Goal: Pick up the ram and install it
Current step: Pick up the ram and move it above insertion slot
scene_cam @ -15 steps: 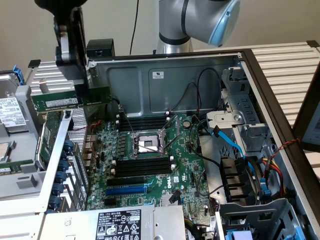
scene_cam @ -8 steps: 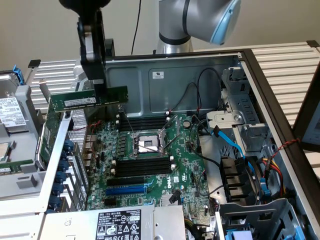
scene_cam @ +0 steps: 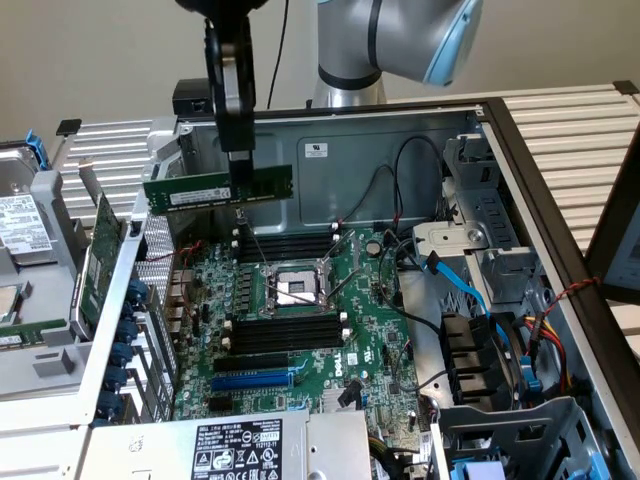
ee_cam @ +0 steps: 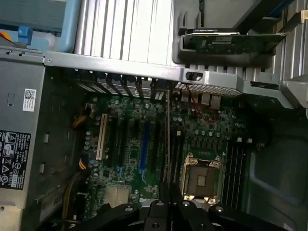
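The ram is a long green stick with black chips and a white label. It hangs level in the air above the far side of the motherboard, over the far black slots. My gripper is shut on it near its middle, coming straight down from above. In the wrist view the ram appears edge-on as a thin line running out from between my fingers, alongside the CPU socket and just above the board. A second group of black slots lies on the near side of the CPU socket.
The motherboard sits inside an open metal computer case. A wider green expansion card stands outside the case wall at the exterior view's left. Blue and black cables and drive bays crowd the exterior view's right. The power supply is at the front.
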`<state>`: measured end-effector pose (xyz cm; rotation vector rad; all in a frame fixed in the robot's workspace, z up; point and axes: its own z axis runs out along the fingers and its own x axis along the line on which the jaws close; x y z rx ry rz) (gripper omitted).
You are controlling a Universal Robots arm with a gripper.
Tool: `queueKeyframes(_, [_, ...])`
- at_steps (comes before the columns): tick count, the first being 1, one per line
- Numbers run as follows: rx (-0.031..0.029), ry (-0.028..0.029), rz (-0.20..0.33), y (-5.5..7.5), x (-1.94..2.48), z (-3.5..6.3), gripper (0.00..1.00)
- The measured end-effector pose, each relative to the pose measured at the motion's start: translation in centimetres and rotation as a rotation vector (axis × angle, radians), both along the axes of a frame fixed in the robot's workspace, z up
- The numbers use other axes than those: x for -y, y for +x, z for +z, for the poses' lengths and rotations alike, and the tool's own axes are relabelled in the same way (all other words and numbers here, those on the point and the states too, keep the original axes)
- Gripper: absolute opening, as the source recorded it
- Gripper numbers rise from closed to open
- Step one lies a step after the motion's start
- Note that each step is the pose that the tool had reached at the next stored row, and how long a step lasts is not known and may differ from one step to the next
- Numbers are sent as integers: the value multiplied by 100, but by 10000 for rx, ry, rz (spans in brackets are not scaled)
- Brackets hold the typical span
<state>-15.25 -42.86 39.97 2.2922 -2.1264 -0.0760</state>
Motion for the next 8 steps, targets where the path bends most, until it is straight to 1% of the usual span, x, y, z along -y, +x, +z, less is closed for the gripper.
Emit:
queueKeyframes(1, [0, -8, 0, 32, -24, -4, 12])
queueKeyframes(5, [-1, -62, 0, 158, -147, -28, 12])
queueKeyframes(6, [1, -85, 0, 188, -178, -37, 12])
queueKeyframes(8, [4, -155, 0, 246, -222, -48, 12])
